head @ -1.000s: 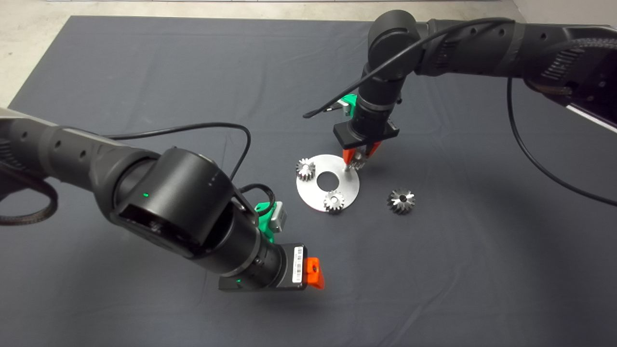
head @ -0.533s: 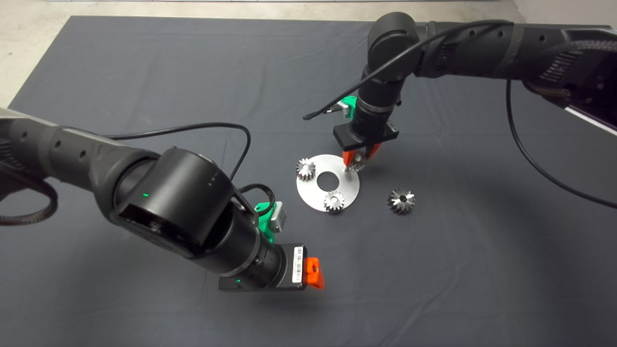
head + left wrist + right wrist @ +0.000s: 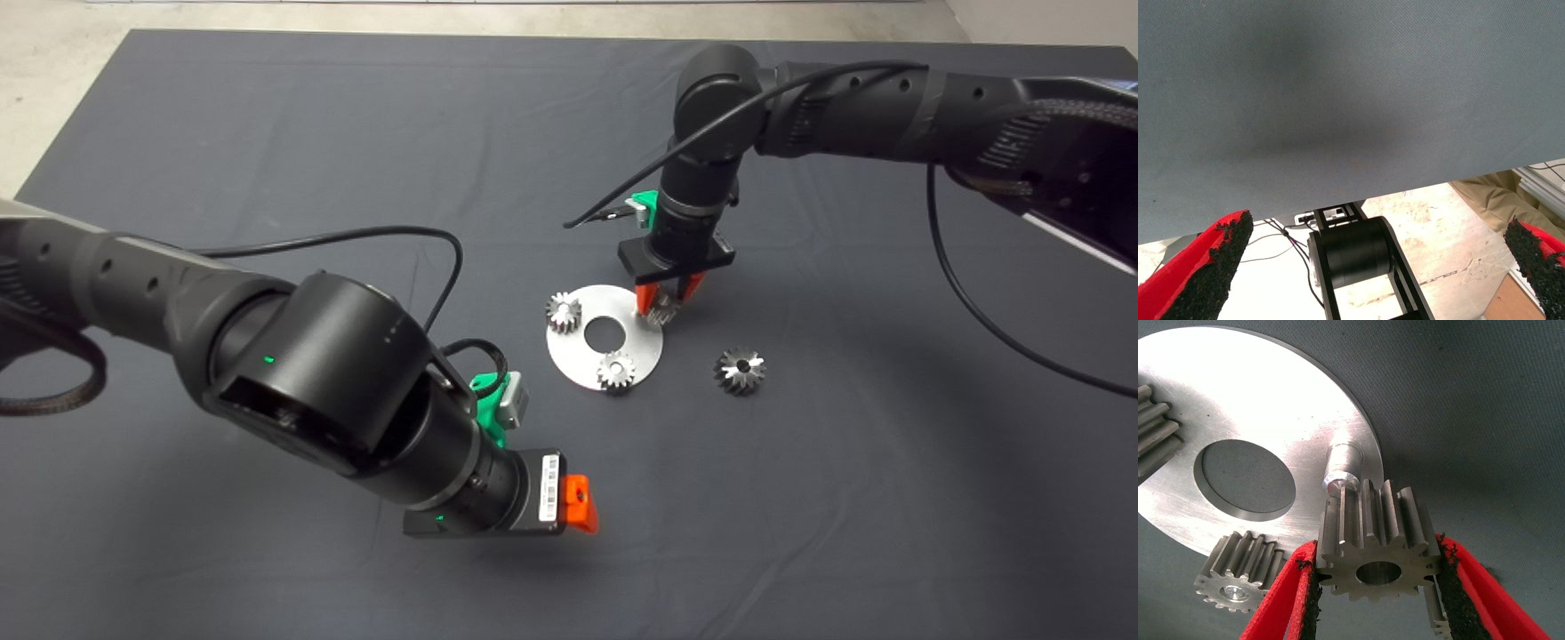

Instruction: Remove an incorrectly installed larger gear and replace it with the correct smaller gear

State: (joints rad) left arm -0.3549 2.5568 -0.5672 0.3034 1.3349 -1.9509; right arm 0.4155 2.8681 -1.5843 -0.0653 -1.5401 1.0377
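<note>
Surface: counter under a dark mat (image 3: 267,133), pale floor past its far and left edges.
Plate: round silver disc (image 3: 582,360) with a centre hole, lying flat near the middle of the counter; one bare upright pin (image 3: 1341,470) near its right edge.
Mounted gears: two bright small gears on the plate, one (image 3: 564,311) at its left edge, one (image 3: 615,371) at its near edge.
Right gripper (image 3: 663,307): pointing down over the right edge of the plate, fingers (image 3: 1288,597) clamped on the smaller gear (image 3: 1375,540) from both sides.
Smaller gear, relative to that gripper: between the two pads, centre hole facing the wrist camera, just beside the bare pin and not seated on it; whether touching the pin cannot be told.
Larger gear (image 3: 740,369): on the mat right of the plate, apart from it and from the right gripper, shiny face up.
Left gripper (image 3: 578,502): low over bare mat near the front of the counter, well apart from the plate; pads (image 3: 1211,263) wide apart, nothing between them.
</note>
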